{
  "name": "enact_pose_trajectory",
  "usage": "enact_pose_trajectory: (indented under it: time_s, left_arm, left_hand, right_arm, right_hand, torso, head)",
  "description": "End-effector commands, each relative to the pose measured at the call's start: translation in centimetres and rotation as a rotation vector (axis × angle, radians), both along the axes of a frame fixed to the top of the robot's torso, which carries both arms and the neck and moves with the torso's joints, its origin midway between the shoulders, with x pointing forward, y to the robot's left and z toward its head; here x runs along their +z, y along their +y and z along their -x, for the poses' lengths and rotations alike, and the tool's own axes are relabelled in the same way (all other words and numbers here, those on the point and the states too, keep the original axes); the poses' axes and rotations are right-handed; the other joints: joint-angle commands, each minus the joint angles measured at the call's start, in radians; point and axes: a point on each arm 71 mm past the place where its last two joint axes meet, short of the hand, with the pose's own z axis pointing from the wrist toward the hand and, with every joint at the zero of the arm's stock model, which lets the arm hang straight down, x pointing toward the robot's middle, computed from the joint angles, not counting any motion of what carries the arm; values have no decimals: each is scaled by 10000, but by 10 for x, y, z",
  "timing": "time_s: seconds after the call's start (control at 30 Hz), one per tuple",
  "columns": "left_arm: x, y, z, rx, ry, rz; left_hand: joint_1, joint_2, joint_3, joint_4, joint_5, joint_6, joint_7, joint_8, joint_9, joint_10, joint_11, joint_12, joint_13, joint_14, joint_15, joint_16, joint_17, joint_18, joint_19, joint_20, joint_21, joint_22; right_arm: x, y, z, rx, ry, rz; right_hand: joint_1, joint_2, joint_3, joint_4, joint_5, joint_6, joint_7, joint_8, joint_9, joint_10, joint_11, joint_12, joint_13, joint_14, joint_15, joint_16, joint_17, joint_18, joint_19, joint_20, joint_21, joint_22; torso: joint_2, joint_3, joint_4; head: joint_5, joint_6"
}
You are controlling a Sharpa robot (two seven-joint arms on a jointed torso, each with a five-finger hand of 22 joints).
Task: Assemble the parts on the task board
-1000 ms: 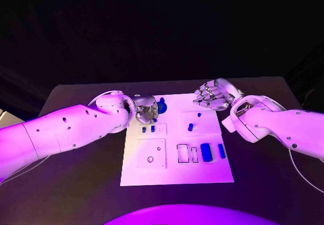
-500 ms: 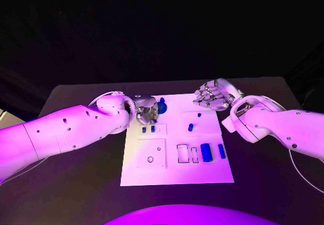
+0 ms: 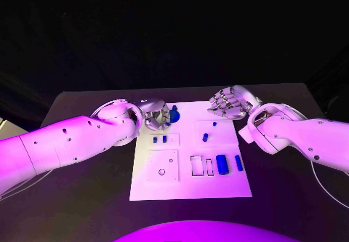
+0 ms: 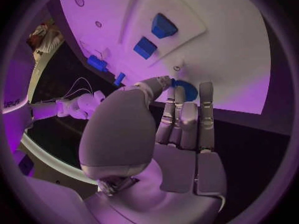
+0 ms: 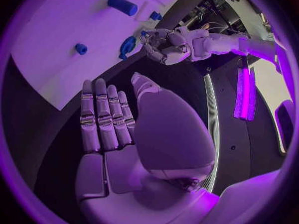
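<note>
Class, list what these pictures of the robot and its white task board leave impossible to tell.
- Head view: the left hand covers part of the round blue part, so a grip is unclear.
- Left wrist view: fingertips overlap that part; contact cannot be judged.
- Head view: the white task board's small holes are too small to read.

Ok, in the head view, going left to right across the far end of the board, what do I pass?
Left arm → left hand → round blue part at the left hand's fingertips → small blue part → right hand → right arm.
</note>
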Motion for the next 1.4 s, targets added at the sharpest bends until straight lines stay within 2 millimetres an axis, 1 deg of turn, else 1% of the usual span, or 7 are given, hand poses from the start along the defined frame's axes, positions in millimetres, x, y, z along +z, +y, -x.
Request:
enact_pose_trajectory:
  time_s: [0.03,0.23,0.57,0.67,0.77,1.1,1.4]
  left_arm:
    - [6,0,1,-4,-278,969]
    - [7,8,1,72,-105,1276]
    - [1,25,2,345,555,1722]
    - [-1,29,3,398,689,1978]
    - [-3,31,4,420,779,2239]
    - [-8,34,7,459,888,2597]
    - [-13,39,8,583,1057,2486]
  left_hand:
    - [-145,-16,62,1,56,-26,17,-3,15,73,1,74,12,68,-3,63,41,147,50,-49,58,17]
    - [-384,-159,48,96,39,-21,-13,-14,28,27,4,164,29,18,8,78,-65,139,44,-37,51,23]
    - [-510,-240,33,138,24,-36,-31,-34,31,-71,14,212,43,-98,21,65,-211,134,0,-23,9,11]
    - [-635,-291,10,174,18,-62,-25,-71,37,-413,85,323,93,-843,96,-98,-1136,121,-197,38,-156,-41]
    - [-678,-297,-17,180,18,-102,-7,-113,32,-657,142,421,136,-1150,153,-123,-1417,118,-287,88,-242,-65]
    - [-644,-254,-6,151,25,-80,0,-110,41,-722,146,511,171,-1174,169,-89,-1350,122,-311,111,-267,-70]
    - [-569,-247,14,82,30,-84,15,-119,44,-753,144,574,192,-1168,166,-53,-1291,130,-312,119,-267,-63]
  right_arm:
    - [0,1,1,156,-72,4]
    - [0,1,1,142,-60,0]
    - [-1,0,1,115,-43,-11]
    - [-1,0,1,110,-38,-14]
    - [-1,0,1,106,-35,-17]
    - [-2,0,2,87,-24,-28]
    - [-2,-1,2,70,-23,-31]
  right_hand:
    - [-69,35,46,15,47,98,95,-50,-15,86,6,-57,-9,65,24,27,-9,143,87,11,46,-14]
    - [-78,36,49,15,52,102,95,-54,-18,87,6,-61,-9,63,25,24,-10,142,85,12,43,-17]
    - [-108,32,52,13,70,110,98,-68,-28,84,10,-73,-11,54,29,17,-15,140,80,14,33,-28]
    - [-118,29,53,12,74,110,100,-74,-31,81,12,-78,-11,49,31,14,-17,140,78,15,29,-32]
    - [-123,26,53,11,76,110,102,-77,-33,79,13,-81,-12,47,32,13,-19,139,77,16,27,-34]
    - [-142,16,55,7,85,110,108,-94,-43,69,19,-96,-13,35,38,4,-24,138,70,20,17,-45]
    - [-148,13,56,5,87,110,110,-99,-47,66,21,-101,-14,30,40,1,-26,138,67,21,14,-49]
  torso:
    - [0,3,-6]
    - [-9,6,-4]
    - [-25,10,13]
    - [-29,7,14]
    - [-20,9,-5]
    - [-2,26,-10]
    - [5,19,-3]
  head:
    - [13,4]
    - [16,3]
    - [53,-17]
    - [71,-12]
    - [91,11]
    - [91,49]
    - [89,25]
